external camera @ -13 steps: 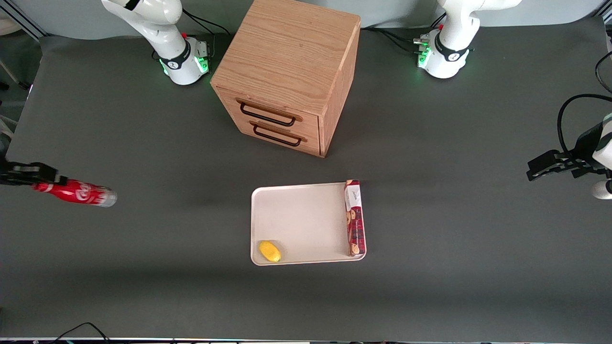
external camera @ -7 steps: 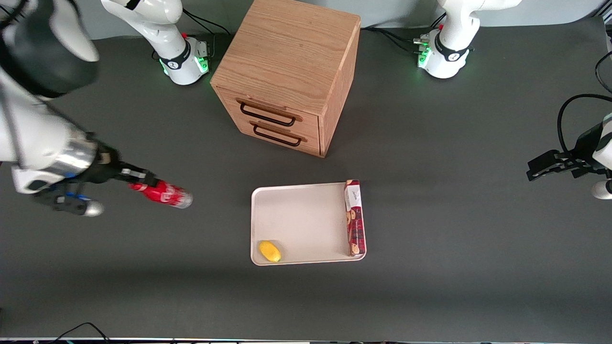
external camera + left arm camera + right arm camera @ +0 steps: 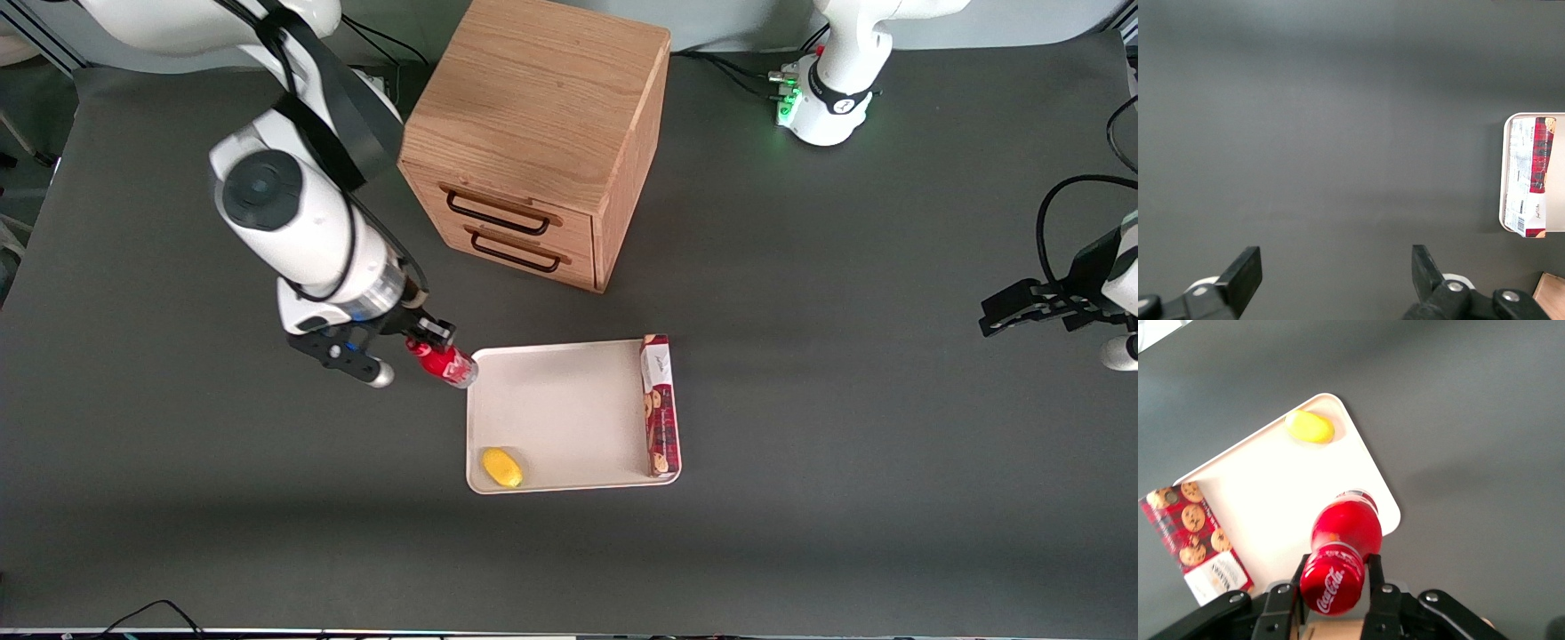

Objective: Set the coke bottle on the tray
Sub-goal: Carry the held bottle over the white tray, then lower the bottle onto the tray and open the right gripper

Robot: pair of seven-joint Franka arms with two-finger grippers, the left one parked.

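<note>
Front view gives me the layout, biggest first: one wooden drawer box (image 3: 533,142) with two drawers, standing farther from the camera than one tray (image 3: 560,413). On the tray I count one cookie box (image 3: 660,406) lying along the rim at the parked arm's end, and one yellow lemon-like fruit (image 3: 501,468) in the corner nearest the camera at the working arm's end. There is one coke bottle (image 3: 444,363), and it hangs in the gripper (image 3: 433,336) right at the tray's corner that is farthest from the camera on the working arm's side.

The relation I care about is bottle base to tray. In the right wrist view the gripper (image 3: 1335,583) has its jaws closed narrow on the upper body of the coke bottle (image 3: 1343,553), with the long axis running straight away from the jaws, base leading. That base sits over the rim of the tray (image 3: 1371,487) at the corner, only partly over the tray floor. I judge the bottle needs to travel a little more toward the bare middle of the tray, between fruit (image 3: 1310,427) and cookie box (image 3: 1195,540), before lowering. Height above the tray I cannot tell.
</note>
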